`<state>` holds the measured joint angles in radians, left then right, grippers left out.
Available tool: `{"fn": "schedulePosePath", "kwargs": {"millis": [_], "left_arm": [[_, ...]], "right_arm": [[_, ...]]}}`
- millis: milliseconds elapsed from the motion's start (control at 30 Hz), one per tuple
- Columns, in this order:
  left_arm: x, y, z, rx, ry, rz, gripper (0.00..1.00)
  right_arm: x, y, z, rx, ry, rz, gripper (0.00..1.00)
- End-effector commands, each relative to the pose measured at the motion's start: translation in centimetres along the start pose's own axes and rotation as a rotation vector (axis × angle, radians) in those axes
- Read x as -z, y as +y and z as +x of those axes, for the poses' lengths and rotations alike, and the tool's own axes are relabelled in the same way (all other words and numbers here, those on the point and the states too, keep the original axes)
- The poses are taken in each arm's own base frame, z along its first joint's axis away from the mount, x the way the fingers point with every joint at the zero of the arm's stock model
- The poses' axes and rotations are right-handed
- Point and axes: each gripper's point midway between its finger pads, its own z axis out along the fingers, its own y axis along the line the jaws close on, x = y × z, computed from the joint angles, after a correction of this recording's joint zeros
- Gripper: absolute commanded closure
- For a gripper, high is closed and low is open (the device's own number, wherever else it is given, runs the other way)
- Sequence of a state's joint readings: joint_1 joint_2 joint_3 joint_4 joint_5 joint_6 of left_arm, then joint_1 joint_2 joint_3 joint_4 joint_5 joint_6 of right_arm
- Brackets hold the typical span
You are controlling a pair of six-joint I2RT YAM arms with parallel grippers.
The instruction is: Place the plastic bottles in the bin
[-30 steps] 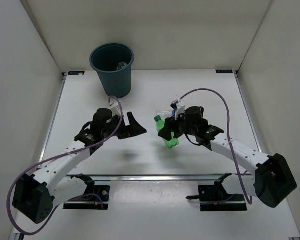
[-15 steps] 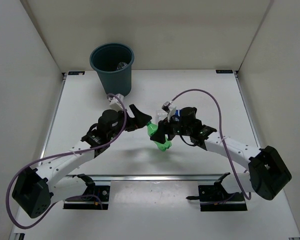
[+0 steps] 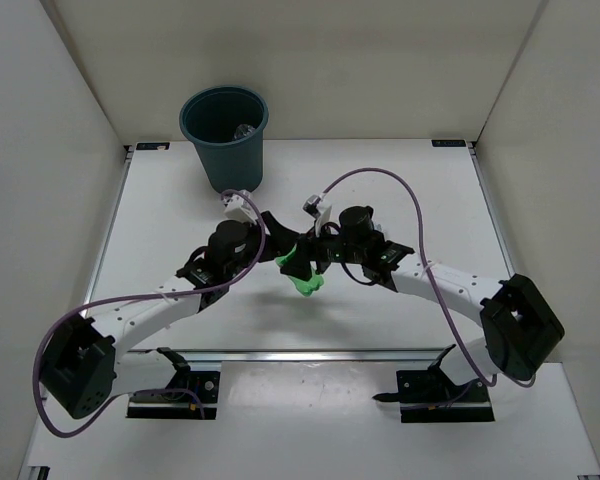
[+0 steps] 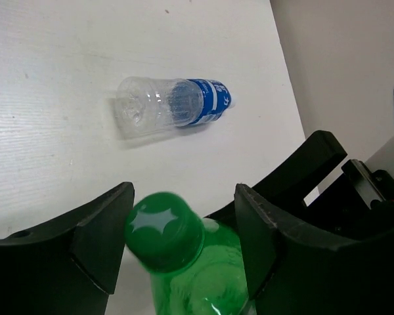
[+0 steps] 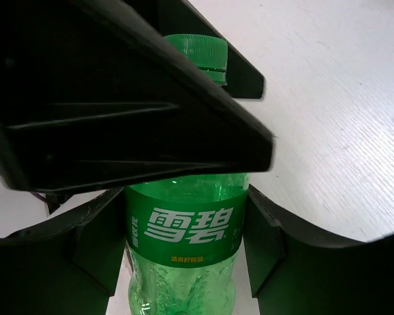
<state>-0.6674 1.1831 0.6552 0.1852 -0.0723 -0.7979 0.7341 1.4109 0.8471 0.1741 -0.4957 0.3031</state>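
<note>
The top camera sits above and behind the arm bases (image 3: 75,370), looking steeply down from afar on the whole surface (image 3: 380,180) and the bin (image 3: 224,125). The left wrist camera looks along the left end effector (image 4: 182,191), very close to the green bottle (image 4: 180,266) cap, with the surface beyond. The right wrist camera faces that bottle's label at close range. All three views share the bottle.

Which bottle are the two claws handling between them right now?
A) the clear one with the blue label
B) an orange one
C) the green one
C: the right claw grips the green bottle around its labelled body, and the left claw has a finger on either side of its cap. The blue-labelled clear bottle lies apart on the table.
</note>
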Motion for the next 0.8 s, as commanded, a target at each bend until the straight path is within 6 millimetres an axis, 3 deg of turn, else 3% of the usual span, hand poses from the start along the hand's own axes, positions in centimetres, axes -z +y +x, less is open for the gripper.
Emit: {"fn": "schedulePosePath", "kwargs": {"millis": [0,200,267,333,400,433,500,633,667,700,767], "left_arm": [[-0.3,-1.1,-1.7,-0.024,-0.039,0.031,0.29],[0.1,0.1,-1.2,-0.031,-0.027,-0.007,0.58],[0.2,0.0,-1.5,-0.019,-0.028,0.002,0.70],[0.2,0.1,-2.1,-0.021,-0.039,0.000,0.76],[0.2,0.2,-2.9,-0.045,-0.052,-0.008,0.83],[0.1,0.0,-3.9,-0.049,-0.068,-0.014,0.85],[-0.1,0.2,-5.7,-0.079,-0.102,-0.036,0.87],[0.0,0.5,-11.5,-0.152,-0.210,-0.110,0.89],[0.2,0.2,-14.2,-0.157,-0.271,-0.128,0.89],[0.1,1.5,-15.8,-0.181,-0.307,-0.181,0.89],[0.8,0.3,-21.3,-0.229,-0.432,-0.226,0.89]], "right_arm": [[-0.8,1.4,-2.7,0.057,-0.073,-0.033,0.79],[-0.8,0.7,-3.9,0.048,-0.105,-0.001,0.79],[-0.9,0.4,-3.6,0.044,-0.095,0.001,0.74],[-0.9,0.7,-3.5,0.039,-0.088,-0.011,0.56],[-0.8,0.5,-3.2,0.030,-0.079,-0.011,0.28],[-0.4,0.6,-3.8,0.039,-0.094,-0.014,0.16],[0.3,0.4,-4.1,0.030,-0.103,-0.002,0.01],[2.6,-0.5,-4.3,0.005,-0.119,0.045,0.01],[3.7,-1.6,-4.8,-0.005,-0.142,0.089,0.01],[4.3,-3.0,-4.1,-0.037,-0.127,0.150,0.01],[6.3,-5.2,-3.9,-0.092,-0.126,0.266,0.01]]}}
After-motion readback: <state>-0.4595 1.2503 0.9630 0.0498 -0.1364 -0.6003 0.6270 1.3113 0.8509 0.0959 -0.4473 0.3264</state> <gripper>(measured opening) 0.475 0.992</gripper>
